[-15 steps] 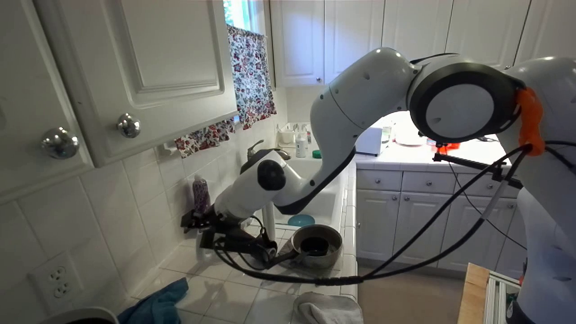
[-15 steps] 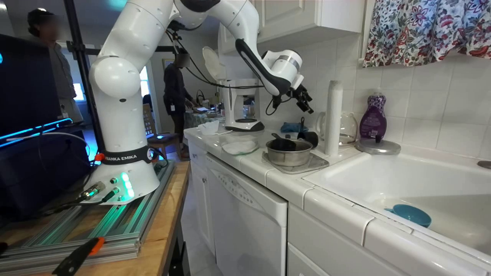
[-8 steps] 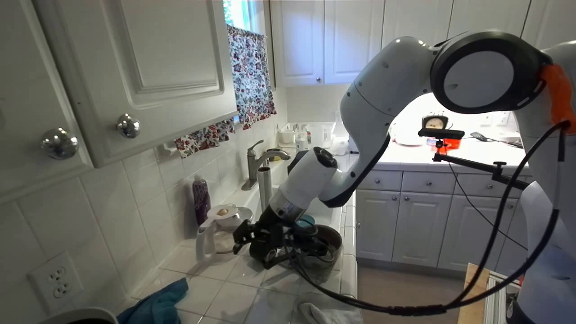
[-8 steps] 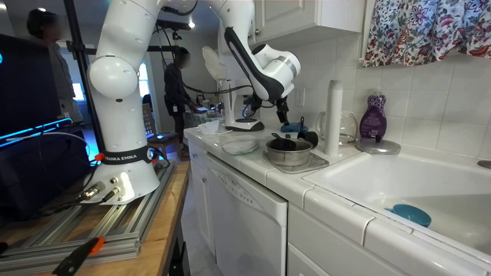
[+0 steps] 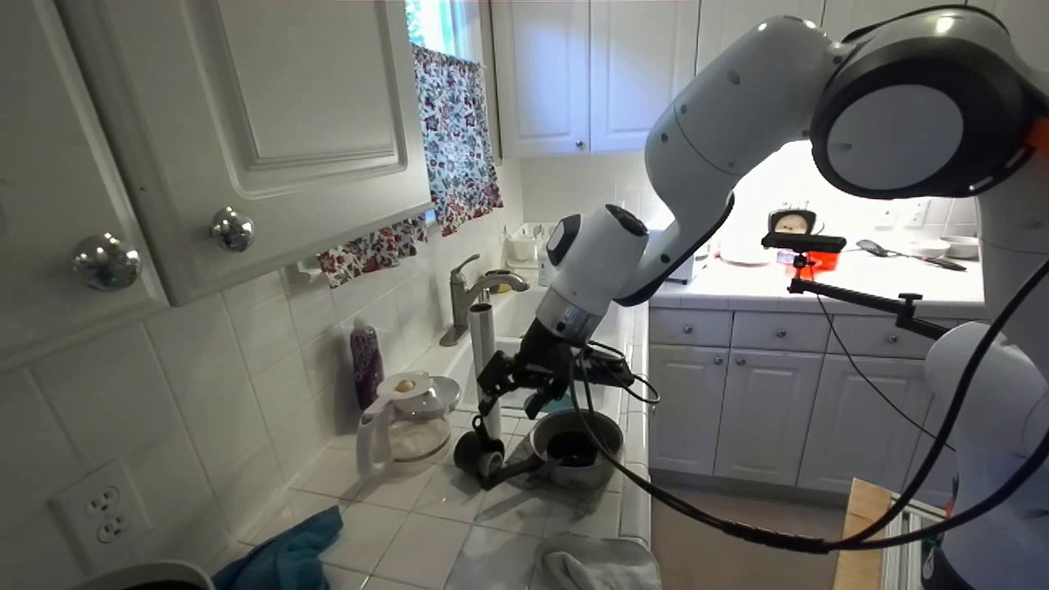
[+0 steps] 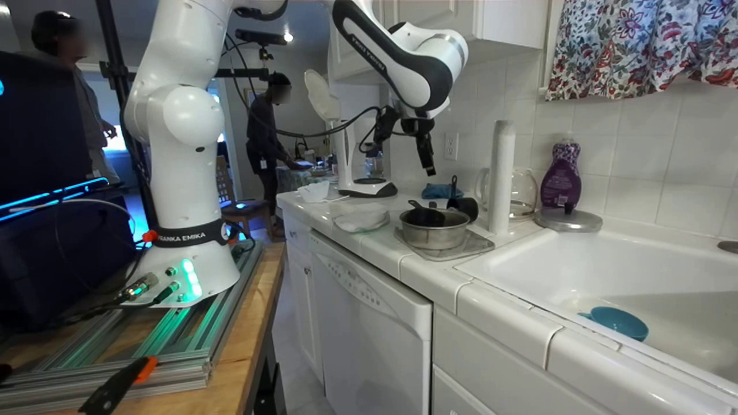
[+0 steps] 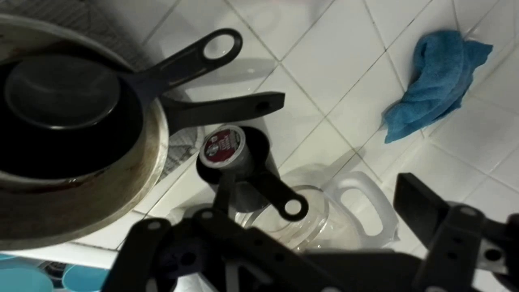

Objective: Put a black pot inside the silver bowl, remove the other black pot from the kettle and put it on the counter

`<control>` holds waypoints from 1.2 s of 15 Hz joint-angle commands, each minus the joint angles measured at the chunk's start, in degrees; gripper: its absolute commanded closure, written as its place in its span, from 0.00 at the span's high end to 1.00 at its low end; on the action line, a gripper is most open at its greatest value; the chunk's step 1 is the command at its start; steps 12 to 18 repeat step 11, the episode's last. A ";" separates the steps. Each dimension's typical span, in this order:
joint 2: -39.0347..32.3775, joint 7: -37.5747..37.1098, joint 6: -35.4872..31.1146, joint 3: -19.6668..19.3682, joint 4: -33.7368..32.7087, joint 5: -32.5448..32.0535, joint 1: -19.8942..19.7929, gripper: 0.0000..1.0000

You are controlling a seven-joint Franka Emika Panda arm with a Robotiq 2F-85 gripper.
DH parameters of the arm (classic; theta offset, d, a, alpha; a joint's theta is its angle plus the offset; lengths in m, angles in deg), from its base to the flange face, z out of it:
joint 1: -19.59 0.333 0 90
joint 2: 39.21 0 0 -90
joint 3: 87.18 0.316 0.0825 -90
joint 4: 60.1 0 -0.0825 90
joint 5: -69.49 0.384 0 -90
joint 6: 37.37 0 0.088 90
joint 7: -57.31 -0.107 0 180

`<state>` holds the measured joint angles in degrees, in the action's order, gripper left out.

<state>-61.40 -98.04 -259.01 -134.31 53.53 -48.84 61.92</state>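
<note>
The silver bowl (image 5: 565, 478) stands on a mat on the white tiled counter (image 5: 426, 533); it also shows in an exterior view (image 6: 435, 237) and the wrist view (image 7: 101, 202). The black pot (image 7: 40, 142) sits inside it, its ring-ended handle over the rim. The other black pot (image 5: 471, 453) is on the counter beside the bowl's handle, tilted, its handle pointing up. It holds a red-lidded capsule in the wrist view (image 7: 259, 138). My gripper (image 5: 512, 403) points down above and beside that pot, apart from it. It is open and empty in the wrist view (image 7: 318, 196).
A glass carafe (image 5: 418, 430) and a white upright tube (image 6: 503, 178) stand near the other pot. A soap bottle (image 6: 560, 176) and a metal lid (image 6: 568, 221) are by the wall. A blue cloth (image 7: 438, 85) lies on the counter. The sink (image 6: 663, 248) adjoins.
My gripper has swung away from the wall side, turned from slanting to pointing down, and risen slightly in the last second. The pots and the bowl have not moved.
</note>
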 commanded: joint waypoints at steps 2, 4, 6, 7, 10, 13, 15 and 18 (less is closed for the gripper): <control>-8.92 -3.63 -9.90 -20.43 -4.54 0.39 14.92 1.00; -12.70 -3.28 -16.14 -28.52 -5.58 -0.38 20.62 1.00; -15.51 -3.29 -21.31 -36.02 -6.03 -1.81 25.95 1.00; -16.16 -3.29 -23.22 -38.33 -6.23 -2.01 27.56 1.00; -14.03 -0.24 -20.72 -38.70 -4.36 -1.59 28.49 1.00; -14.02 -0.42 -20.41 -39.57 -4.23 -2.95 29.60 1.00; -14.02 -0.42 -20.41 -39.57 -4.23 -2.95 29.60 1.00; -14.02 -0.42 -20.41 -39.57 -4.23 -2.95 29.60 1.00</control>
